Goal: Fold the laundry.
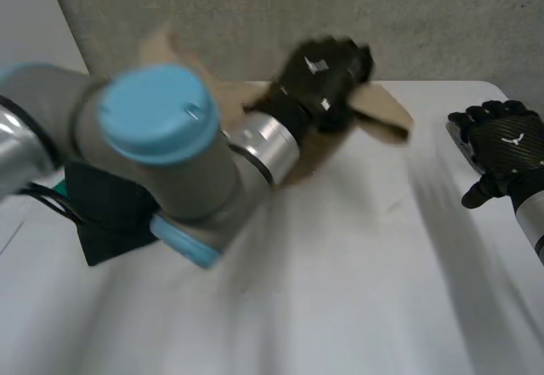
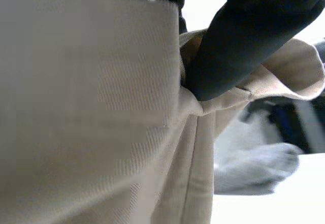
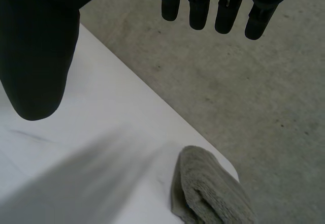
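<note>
In the upper middle of the head view you see the left hand (image 1: 327, 73) with the beige cloth (image 1: 387, 113) in it. One flap of the cloth sticks out to the right of the hand, and more of it shows under the wrist and behind the left arm (image 1: 157, 150), towards the upper left of the frame. If the cloth touches the desk (image 1: 357, 273) there, you cannot tell, because the arm covers this part.

In the left wrist view the hand is closed on the cloth. The thumb (image 2: 244, 46) presses into a fold of it, and the fabric is gathered into creases just at the thumb tip. A broad, smooth part of the cloth hangs under the palm, and an edge curls outward beside the thumb.

The right hand (image 1: 501, 147) is at the right edge of the head view, over the desk and well apart from the beige cloth. In its own wrist view the fingers (image 3: 199, 8) are straight and a little spread, the thumb stands away from them, and nothing is between them.

A dark cloth (image 1: 106, 209) lies on the desk at the lower left of the head view, partly under the left arm. In the right wrist view a folded grey towel (image 3: 208, 193) lies near a corner of the desk, below the fingertips, and past the desk edge you see the grey floor (image 3: 228, 82).
</note>
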`<state>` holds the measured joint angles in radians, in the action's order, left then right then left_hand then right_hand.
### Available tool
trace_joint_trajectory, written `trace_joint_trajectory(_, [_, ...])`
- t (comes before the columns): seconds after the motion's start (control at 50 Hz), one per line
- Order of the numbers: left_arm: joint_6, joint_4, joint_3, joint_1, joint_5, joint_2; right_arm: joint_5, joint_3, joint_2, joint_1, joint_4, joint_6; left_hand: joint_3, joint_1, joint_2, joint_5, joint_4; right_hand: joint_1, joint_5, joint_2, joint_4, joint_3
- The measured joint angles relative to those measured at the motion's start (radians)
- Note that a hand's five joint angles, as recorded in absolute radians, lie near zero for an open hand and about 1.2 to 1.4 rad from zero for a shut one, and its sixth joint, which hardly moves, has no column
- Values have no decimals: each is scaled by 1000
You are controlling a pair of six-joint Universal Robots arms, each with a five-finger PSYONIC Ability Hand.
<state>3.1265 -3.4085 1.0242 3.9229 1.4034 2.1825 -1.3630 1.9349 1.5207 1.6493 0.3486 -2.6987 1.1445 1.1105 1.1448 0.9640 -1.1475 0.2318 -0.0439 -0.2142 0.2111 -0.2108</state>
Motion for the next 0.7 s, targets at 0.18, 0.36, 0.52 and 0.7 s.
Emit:
trace_joint_trajectory(0.18, [-102, 8, 77, -33, -34, -33, 10, -5, -4, -36, 12, 0, -916, -908, -922, -919, 929, 0, 0, 0, 0, 0])
trace_joint_trajectory(0.36, [-100, 9, 242, 104, -39, -242, 27, -27, -10, -23, -13, 10, -916, -908, -923, -919, 931, 0, 0, 0, 0, 0])
trace_joint_trajectory(0.52, [-8, 7, 451, 280, -37, -421, 98, -101, -30, 126, -191, 9, -916, -908, -923, -919, 931, 0, 0, 0, 0, 0])
trace_joint_trajectory(0.7, [253, 15, 580, 387, -18, -384, 95, -202, -201, 342, -254, 20, -916, -905, -922, -919, 930, 0, 0, 0, 0, 0])
